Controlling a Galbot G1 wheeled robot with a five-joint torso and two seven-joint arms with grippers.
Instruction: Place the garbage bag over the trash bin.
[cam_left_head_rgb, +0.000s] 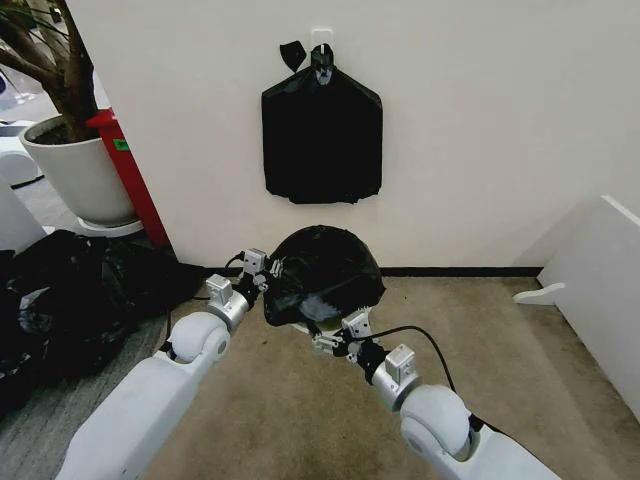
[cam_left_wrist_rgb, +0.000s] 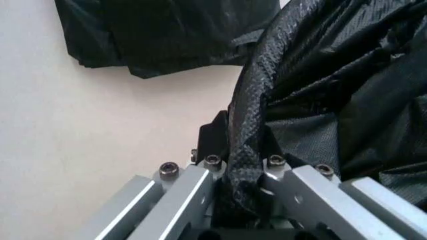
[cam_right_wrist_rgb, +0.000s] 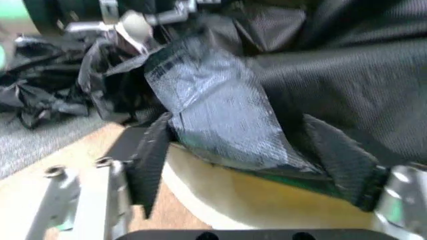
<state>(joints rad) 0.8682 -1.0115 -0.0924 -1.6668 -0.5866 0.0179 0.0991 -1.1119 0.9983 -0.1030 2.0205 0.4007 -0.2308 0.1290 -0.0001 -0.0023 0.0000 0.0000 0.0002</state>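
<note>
On the floor at the far left, a heap (cam_left_head_rgb: 70, 295) of black plastic is seen beside a plant pot (cam_left_head_rgb: 78, 172). Next, the left gripper (cam_left_head_rgb: 262, 270) is set at the left edge of the bag (cam_left_head_rgb: 322, 275); in the left wrist view its fingers (cam_left_wrist_rgb: 215, 137) are pressed together on a rolled fold of the film. The bag is draped as a dome over the bin (cam_right_wrist_rgb: 267, 200), on the carpet just in front of the wall, below a flat black bundle (cam_left_head_rgb: 322, 135) hung from a hook. At the bag's near right edge the right gripper (cam_left_head_rgb: 335, 335) is placed; in the right wrist view its fingers (cam_right_wrist_rgb: 150, 160) are spread, with a flap of film lying between them over the cream rim, not pinched.

The film is judged thin, light, limp and slippery, easily stretched or torn; it is best taken at the rolled hem, where several layers give a firmer hold, and pulled down evenly on both sides.

The bin is almost wholly hidden under the bag. How far down the wall the hem reaches at the back cannot be told.
</note>
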